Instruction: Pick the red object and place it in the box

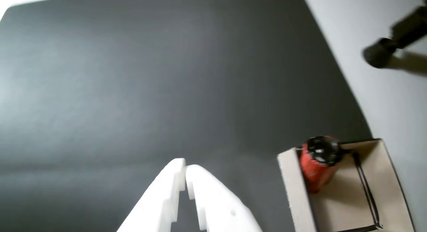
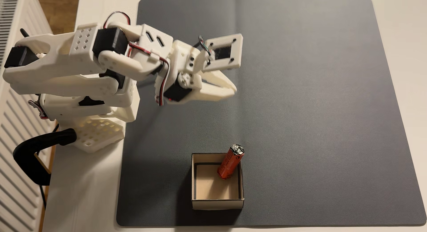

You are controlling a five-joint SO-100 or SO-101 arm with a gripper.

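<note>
The red object (image 2: 230, 162) leaned inside the box (image 2: 217, 204) near the mat's (image 2: 323, 107) front edge, propped against a wall because it stood taller, while the hand (image 2: 232, 90), fingers together and empty, hung well apart.

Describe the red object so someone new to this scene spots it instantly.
In the fixed view, find the grey mat, then the small tan box near its bottom edge. The red object is the orange-red roll leaning tilted in the box's top-right corner, one end inside and its crimped foil end poking above the rim. Nothing else on the mat is red.
</note>
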